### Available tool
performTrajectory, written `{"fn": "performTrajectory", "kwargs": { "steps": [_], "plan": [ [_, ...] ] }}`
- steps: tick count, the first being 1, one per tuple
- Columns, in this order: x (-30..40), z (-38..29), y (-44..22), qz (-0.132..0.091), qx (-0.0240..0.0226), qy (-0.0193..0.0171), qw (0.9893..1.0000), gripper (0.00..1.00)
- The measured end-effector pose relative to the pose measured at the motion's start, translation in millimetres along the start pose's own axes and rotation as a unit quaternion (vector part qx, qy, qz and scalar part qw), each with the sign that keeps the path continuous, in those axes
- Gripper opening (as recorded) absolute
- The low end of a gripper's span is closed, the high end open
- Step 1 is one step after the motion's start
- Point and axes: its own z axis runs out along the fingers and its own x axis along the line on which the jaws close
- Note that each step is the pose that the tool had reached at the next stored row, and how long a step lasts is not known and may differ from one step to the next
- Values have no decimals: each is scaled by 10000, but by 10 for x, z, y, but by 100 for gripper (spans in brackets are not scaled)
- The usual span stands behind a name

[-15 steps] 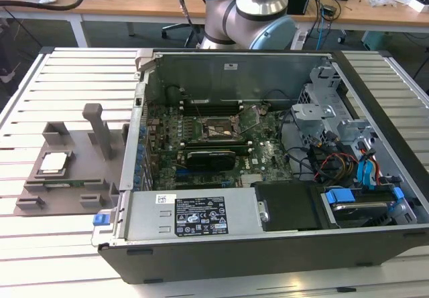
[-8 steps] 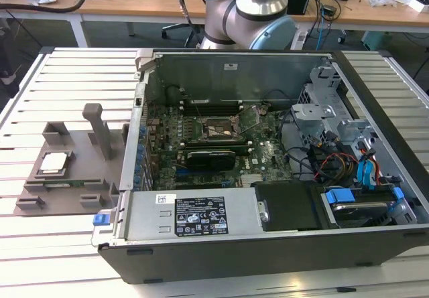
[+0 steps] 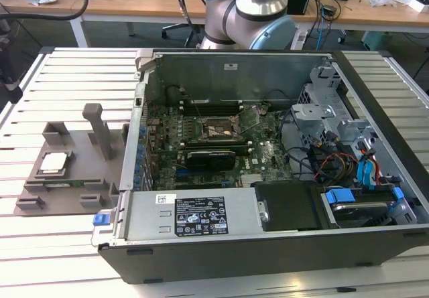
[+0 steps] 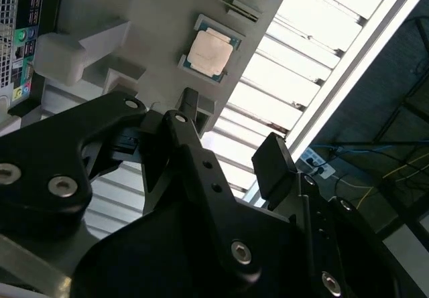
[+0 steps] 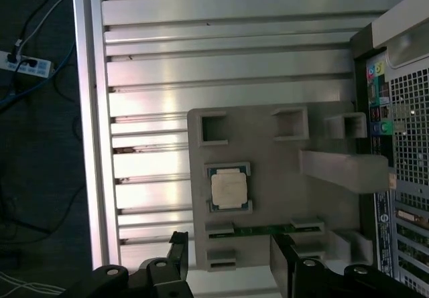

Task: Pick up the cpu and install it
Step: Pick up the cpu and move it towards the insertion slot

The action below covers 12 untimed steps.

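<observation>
Slatted aluminium table [image 3: 67,70] carries everything, with wooden desks and loose cables behind it. At the exterior view's left lies a grey fixture plate [image 3: 84,152], and the cpu [image 3: 53,163] rests flat in a square recess of it, silvery top up, pale rim showing. The cpu [image 5: 228,188] has a narrow green memory stick [image 5: 268,230] beside it in a slot of the same plate. A grey upright post [image 3: 100,127] stands on the plate's right part.

Right of the plate sits the open computer case [image 3: 268,60]. Its motherboard [image 3: 258,154] holds a black socket frame [image 3: 218,129]. Nearer, the power supply [image 3: 144,219] bears a white barcode sticker and a black label [image 3: 201,215]; their print is too small to read. Blue-tabbed drives [image 3: 355,201] fill the case's right end.

The robot arm [image 3: 261,7] rises beyond the case. In both wrist views the gripper [image 5: 228,258] hovers over the plate, its black fingers [image 5: 177,244] spread apart and holding nothing, clear of the cpu [image 4: 210,51].
</observation>
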Motion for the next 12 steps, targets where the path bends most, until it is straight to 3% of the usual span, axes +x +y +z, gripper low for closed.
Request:
{"fn": "performTrajectory", "kwargs": {
  "steps": [12],
  "plan": [
    [-3, 135, 39, -1, 1, 0, 10000, 60]
  ]
}}
